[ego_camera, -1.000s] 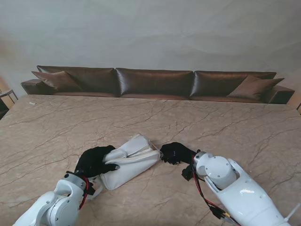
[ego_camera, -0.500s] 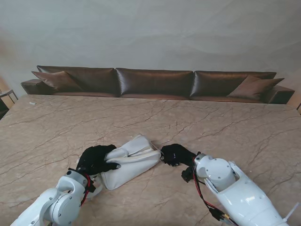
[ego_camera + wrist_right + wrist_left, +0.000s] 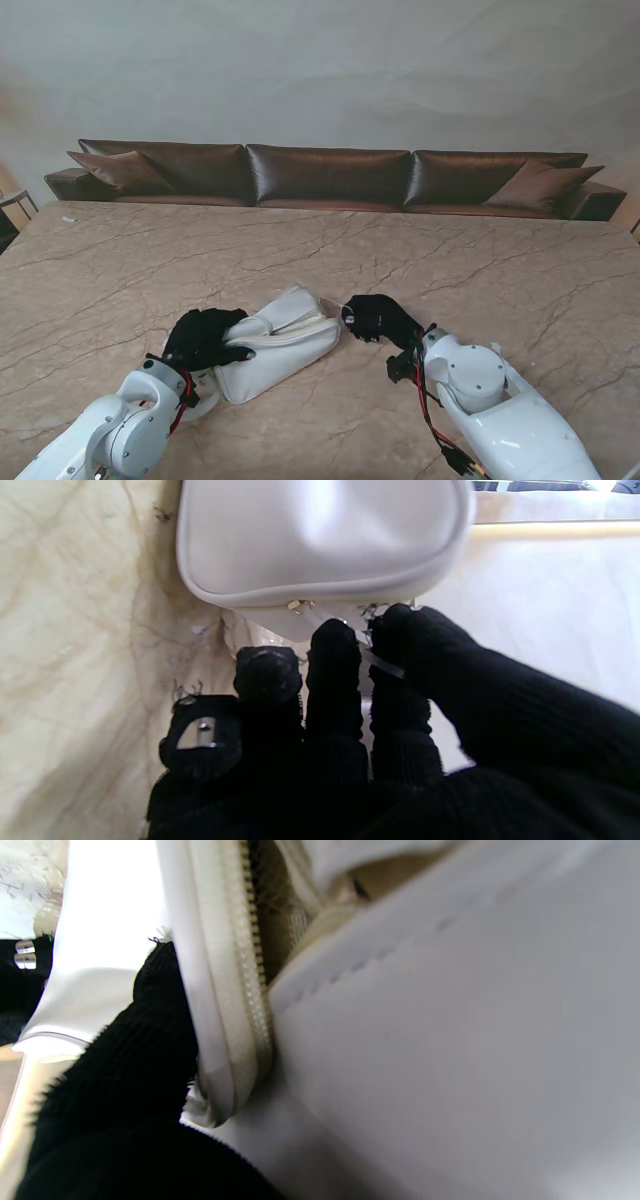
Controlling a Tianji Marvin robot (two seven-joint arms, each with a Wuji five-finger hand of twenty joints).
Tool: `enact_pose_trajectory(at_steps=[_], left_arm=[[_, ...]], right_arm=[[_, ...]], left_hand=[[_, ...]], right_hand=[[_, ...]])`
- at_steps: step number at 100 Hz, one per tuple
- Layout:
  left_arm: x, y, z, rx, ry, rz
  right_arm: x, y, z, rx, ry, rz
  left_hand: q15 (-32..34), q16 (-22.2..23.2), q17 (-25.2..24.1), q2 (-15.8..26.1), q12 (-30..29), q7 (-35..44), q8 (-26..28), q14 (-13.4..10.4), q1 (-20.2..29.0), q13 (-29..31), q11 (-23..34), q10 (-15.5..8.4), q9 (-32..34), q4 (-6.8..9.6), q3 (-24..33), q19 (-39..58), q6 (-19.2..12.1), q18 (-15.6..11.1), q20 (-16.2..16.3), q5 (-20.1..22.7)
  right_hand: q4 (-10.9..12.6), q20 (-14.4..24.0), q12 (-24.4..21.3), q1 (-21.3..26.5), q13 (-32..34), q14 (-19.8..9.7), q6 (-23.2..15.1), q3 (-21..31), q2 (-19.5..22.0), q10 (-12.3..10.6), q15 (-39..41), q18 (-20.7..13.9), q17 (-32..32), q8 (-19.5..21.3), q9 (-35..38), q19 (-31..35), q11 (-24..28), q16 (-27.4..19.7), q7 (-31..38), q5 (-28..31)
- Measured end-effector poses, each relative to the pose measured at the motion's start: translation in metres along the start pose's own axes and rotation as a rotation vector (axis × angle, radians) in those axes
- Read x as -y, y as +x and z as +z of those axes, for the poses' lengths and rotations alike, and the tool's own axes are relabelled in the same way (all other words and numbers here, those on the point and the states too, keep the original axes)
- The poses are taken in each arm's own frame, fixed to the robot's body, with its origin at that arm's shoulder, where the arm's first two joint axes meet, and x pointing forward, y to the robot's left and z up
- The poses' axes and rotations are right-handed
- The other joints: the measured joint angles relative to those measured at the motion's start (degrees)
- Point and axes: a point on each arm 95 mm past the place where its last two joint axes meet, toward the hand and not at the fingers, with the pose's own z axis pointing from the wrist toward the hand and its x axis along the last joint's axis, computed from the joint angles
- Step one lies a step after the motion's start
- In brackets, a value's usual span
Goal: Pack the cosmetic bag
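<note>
Setting appeared to be a domestic lounge or showroom: a large beige marble-veined table [image 3: 320, 260] stood before a long brown cushioned sofa [image 3: 330, 175] with throw pillows [image 3: 120, 168], backed by a plain pale wall [image 3: 320, 70]

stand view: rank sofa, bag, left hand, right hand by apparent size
1. sofa, by far the widest, though farthest away.
2. bag.
3. left hand and right hand: look about alike, and each is partly hidden, so no ranking.
</note>
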Motion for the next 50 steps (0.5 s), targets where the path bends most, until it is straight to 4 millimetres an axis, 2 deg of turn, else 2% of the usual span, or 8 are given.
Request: enact_pose_trajectory(at_steps=[25,31,50], left_arm=[[-0.001,0.004,0.003,-0.018,-0.028,0.026],[-0.001,0.005,0.004,-0.023,-0.035,0.034],[0.0,0.011,0.006,-0.048,-0.071,0.063]], right_arm=[[0.0,0.029,-0.001,-0.097,-0.018,-0.023],[0.001,0.036,0.0,-0.117,-0.015,-0.036],[0.006,0.056,0.001,-0.165,0.005,-0.114]], left_hand=[[1.19,0.19,-0.03,0.07,0.81,1.09,0.17,0.01,-0.01,0.0,0.86,0.0,0.01,0.0,0.0,0.0,0.0,-0.19,0.0,0.01],[1.25,0.2,-0.04,0.12,0.82,1.38,0.31,0.02,-0.01,0.0,1.27,0.0,0.01,0.02,0.0,0.0,0.0,-0.21,0.0,0.02],[1.26,0.2,-0.13,0.74,1.53,2.56,1.18,0.15,-0.04,0.07,1.55,0.29,0.57,0.06,0.0,0.01,0.0,-0.32,0.0,0.04]], right_hand=[[-0.01,0.0,0.7,0.01,0.0,0.0,0.03,0.0,0.0,0.0,0.0,0.0,-0.01,0.01,0.8,0.0,0.67,0.0,0.0,0.09],[-0.12,0.0,0.73,0.57,-0.01,0.0,1.75,0.0,0.0,0.02,0.0,0.0,-0.01,0.02,0.8,0.0,0.7,0.0,-0.09,0.68],[-0.12,0.0,0.8,0.57,-0.01,0.0,1.96,0.0,0.0,0.15,0.0,0.01,-0.01,0.05,0.82,0.0,0.8,0.0,-0.16,0.89]])
